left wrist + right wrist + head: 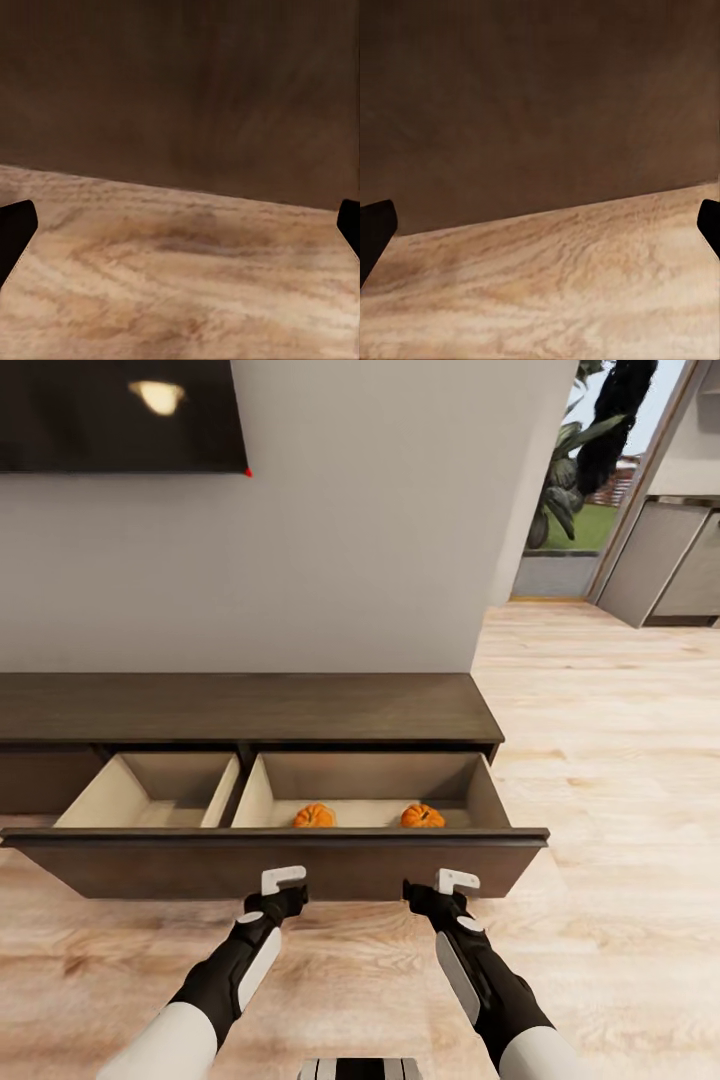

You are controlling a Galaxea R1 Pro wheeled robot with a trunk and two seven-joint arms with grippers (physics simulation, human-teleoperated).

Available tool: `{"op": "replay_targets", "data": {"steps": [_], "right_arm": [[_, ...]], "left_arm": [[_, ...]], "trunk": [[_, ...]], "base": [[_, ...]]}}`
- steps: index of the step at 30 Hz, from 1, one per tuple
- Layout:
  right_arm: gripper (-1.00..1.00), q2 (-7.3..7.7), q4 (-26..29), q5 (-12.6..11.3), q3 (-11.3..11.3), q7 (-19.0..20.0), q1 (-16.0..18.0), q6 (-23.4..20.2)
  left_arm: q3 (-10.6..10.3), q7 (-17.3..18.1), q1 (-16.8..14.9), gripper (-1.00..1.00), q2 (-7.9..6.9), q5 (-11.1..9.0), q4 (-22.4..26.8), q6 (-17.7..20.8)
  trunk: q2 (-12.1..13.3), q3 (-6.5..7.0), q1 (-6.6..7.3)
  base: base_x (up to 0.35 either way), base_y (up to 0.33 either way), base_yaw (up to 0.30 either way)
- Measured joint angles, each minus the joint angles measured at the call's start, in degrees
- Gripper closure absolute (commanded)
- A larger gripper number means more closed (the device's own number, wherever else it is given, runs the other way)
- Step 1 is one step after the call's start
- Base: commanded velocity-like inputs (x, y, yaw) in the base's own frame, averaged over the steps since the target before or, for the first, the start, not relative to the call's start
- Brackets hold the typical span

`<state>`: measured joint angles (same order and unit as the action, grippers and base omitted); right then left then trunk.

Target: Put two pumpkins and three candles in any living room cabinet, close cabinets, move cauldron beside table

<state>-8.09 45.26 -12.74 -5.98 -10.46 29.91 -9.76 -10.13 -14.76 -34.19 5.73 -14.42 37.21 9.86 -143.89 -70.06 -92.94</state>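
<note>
The pumpkins sit inside the cabinet (250,710): one pumpkin (314,816) toward the middle of the open right-hand compartment and the other pumpkin (422,816) nearer that compartment's right wall, well apart, both close behind the drawer front (280,860). The compartment to the left of them shows a pale, bare interior. The cabinet is a long, low, dark brown unit standing against a plain light grey wall (360,540), with its wide drawer pulled out over the floor (600,780).

The floor is light wood planking with a visible grain, running off to the right toward an opening where green plants (570,450) and grass show outside. Grey cupboards (670,560) stand at the far right. A dark screen (120,415) hangs on the wall above the cabinet, catching a lamp's reflection.

The left gripper (283,882) and the right gripper (452,884) are both held just in front of the drawer front, low over the floor. In each wrist view the dark fingertips sit at opposite edges with nothing between them, so both grippers are spread apart, facing the brown drawer front and the wood floor beneath it.
</note>
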Motion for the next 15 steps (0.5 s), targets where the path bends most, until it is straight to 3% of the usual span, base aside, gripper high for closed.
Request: {"op": "replay_targets", "data": {"steps": [10,15], "right_arm": [[-1.00,0.00,0.0,0.0,0.0,0.0,0.0,0.2],[-1.00,0.00,0.0,0.0,0.0,0.0,0.0,0.2]], "left_arm": [[-0.4,0.0,0.0,-1.00,-0.02,0.0,-0.1,-0.2],[-0.5,0.0,0.1,-1.00,-0.02,-0.1,-0.1,-0.1]], "trunk": [[0.0,0.00,0.00],[0.0,-0.01,0.00]], "base": [[0.081,0.000,0.000],[0.236,0.000,0.000]]}}
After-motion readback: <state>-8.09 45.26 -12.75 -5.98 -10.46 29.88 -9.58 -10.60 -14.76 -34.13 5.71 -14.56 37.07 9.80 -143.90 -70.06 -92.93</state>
